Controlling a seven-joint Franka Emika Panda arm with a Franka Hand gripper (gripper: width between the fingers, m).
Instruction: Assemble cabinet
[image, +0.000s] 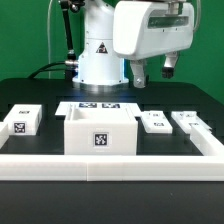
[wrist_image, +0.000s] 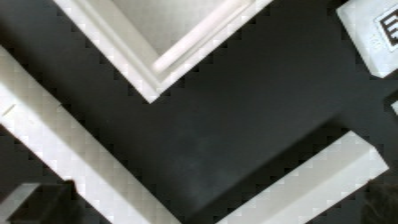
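The cabinet box (image: 100, 132) is a big white open-topped box with a square tag on its front. It stands at the middle of the table near the front rail. One corner of its rim shows in the wrist view (wrist_image: 164, 62). Smaller white tagged blocks lie apart from it: one (image: 22, 120) at the exterior view's left and two (image: 153, 122) (image: 190, 122) at its right. An edge of a tagged block (wrist_image: 374, 30) shows in the wrist view. My gripper (image: 153, 72) hangs high above the table, to the right of the box. Its fingers stand apart and hold nothing.
The marker board (image: 100, 106) lies flat behind the box. The long white rail (image: 110, 160) runs along the table's front and up its right side; two stretches of it (wrist_image: 54, 150) (wrist_image: 311, 185) cross the wrist view. The robot base (image: 100, 55) stands at the back.
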